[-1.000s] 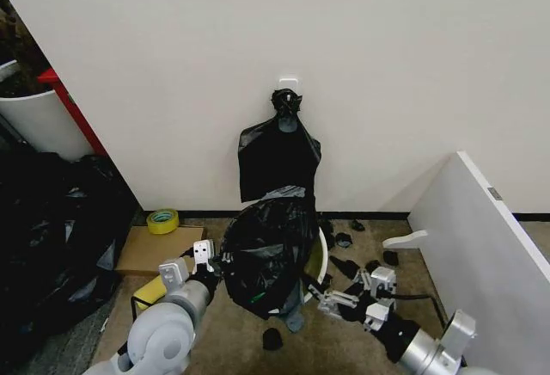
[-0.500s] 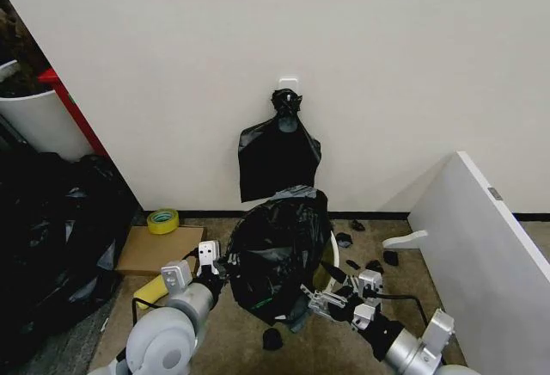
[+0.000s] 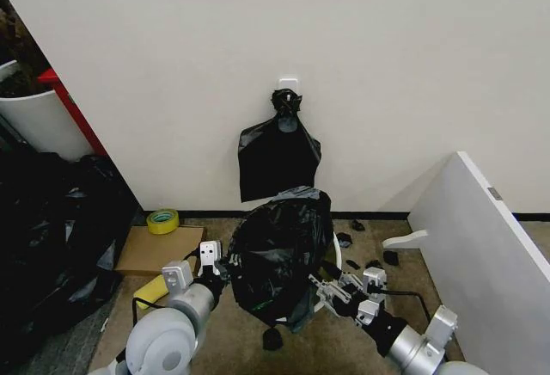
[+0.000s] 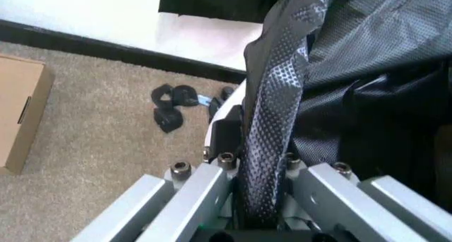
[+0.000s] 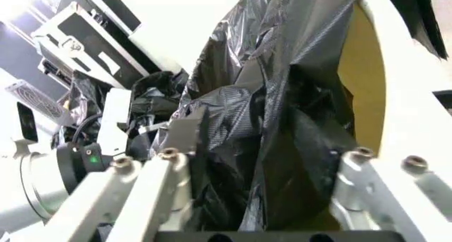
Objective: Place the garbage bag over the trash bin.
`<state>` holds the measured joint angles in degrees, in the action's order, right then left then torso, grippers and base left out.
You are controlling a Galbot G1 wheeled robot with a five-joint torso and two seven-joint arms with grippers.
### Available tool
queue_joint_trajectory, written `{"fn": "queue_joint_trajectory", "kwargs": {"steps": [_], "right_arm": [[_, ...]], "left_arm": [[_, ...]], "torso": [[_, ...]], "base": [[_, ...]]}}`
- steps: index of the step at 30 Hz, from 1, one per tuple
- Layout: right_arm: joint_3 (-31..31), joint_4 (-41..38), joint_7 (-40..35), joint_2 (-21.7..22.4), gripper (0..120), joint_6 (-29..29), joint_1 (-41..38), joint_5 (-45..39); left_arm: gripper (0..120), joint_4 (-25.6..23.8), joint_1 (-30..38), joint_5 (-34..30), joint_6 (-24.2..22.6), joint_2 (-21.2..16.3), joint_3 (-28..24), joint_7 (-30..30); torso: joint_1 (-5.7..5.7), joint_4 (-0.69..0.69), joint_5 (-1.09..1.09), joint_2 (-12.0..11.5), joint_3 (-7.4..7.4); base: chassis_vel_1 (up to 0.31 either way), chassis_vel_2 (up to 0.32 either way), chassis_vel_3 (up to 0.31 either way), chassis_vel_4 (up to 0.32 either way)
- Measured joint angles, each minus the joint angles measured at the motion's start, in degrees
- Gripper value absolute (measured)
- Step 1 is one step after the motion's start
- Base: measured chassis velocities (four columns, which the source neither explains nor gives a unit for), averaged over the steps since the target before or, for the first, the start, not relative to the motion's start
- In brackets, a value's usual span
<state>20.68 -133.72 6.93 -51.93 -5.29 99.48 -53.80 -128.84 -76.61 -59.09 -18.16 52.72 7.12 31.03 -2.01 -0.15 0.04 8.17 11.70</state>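
The garbage bag (image 3: 277,250), glossy crinkled black plastic, stands bunched over the trash bin (image 3: 337,253) and hides nearly all of it. Only a strip of white rim shows to the bag's right. My left gripper (image 3: 225,265) is at the bag's left side, shut on a fold of the garbage bag (image 4: 272,120) in the left wrist view. My right gripper (image 3: 320,288) is at the bag's lower right edge. In the right wrist view the right gripper (image 5: 261,157) is closing, its fingers still apart around hanging bag plastic (image 5: 282,109), beside the bin's white rim (image 5: 416,88).
A flat black bundle (image 3: 278,156) hangs on the wall behind. A heap of black bags (image 3: 51,237) and a white drum (image 3: 34,121) stand at left. A tape roll (image 3: 162,220), a cardboard box (image 3: 155,250), black scraps (image 3: 352,242) and a white panel (image 3: 490,246) surround the bin.
The bag has shifted right and up, covering more of the bin. My right gripper has moved left to the bag's edge. My left gripper has edged right.
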Motion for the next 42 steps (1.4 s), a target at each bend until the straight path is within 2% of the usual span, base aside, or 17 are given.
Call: {"fn": "queue_joint_trajectory", "kwargs": {"steps": [2,7,9,11,18,28,34,42], "right_arm": [[0.0,0.0,0.0,0.0,34,0.0,0.0,-0.1],[0.4,-0.1,0.0,0.1,10,0.0,0.2,-0.3],[0.4,-0.1,0.0,0.1,9,0.1,0.2,-0.3],[0.6,-0.1,0.0,0.1,0,0.2,0.4,-0.3],[1.4,-0.1,-0.1,-0.1,0,0.5,1.3,-0.1],[5.4,-1.3,-1.7,0.7,0,0.9,3.8,-0.2],[9.9,-1.3,-1.3,1.0,0,1.9,6.8,-1.6],[11.8,0.7,-2.0,1.4,0,1.9,7.5,-1.7]], "left_arm": [[0,0.0,0.0,0.0,0.0,0.0,0.0,0.0],[0,0.0,0.0,0.0,0.0,0.0,0.0,0.0],[0,0.0,0.0,0.0,0.0,0.0,0.0,0.0],[0,0.0,0.0,0.0,0.0,0.0,0.0,0.0],[0,0.0,-0.1,0.0,0.1,0.1,0.1,0.0],[0,0.4,0.2,-1.3,0.3,-0.1,0.7,0.0],[0,0.9,0.1,-2.8,0.7,-0.3,1.4,0.2],[0,0.6,0.4,-5.1,0.8,-0.2,1.4,0.6]], "torso": [[0.0,0.0,0.0,0.0,0.0],[0.0,0.0,0.0,0.0,0.0],[0.0,0.0,0.0,0.0,0.0],[0.0,0.0,0.0,0.0,0.0],[0.0,0.0,0.0,0.0,0.0],[0.0,0.0,0.0,0.0,0.0],[0.0,0.0,0.0,0.0,0.0],[0.0,0.0,0.0,0.0,0.0]], "base": [[0.0,0.0,0.0,0.0],[0.0,0.0,0.0,0.0],[0.0,0.0,0.0,0.0],[0.0,0.0,0.0,0.0],[0.0,0.0,0.0,0.0],[0.0,0.0,0.0,0.0],[0.0,0.0,0.0,0.0],[0.0,0.0,0.0,0.0]]}}
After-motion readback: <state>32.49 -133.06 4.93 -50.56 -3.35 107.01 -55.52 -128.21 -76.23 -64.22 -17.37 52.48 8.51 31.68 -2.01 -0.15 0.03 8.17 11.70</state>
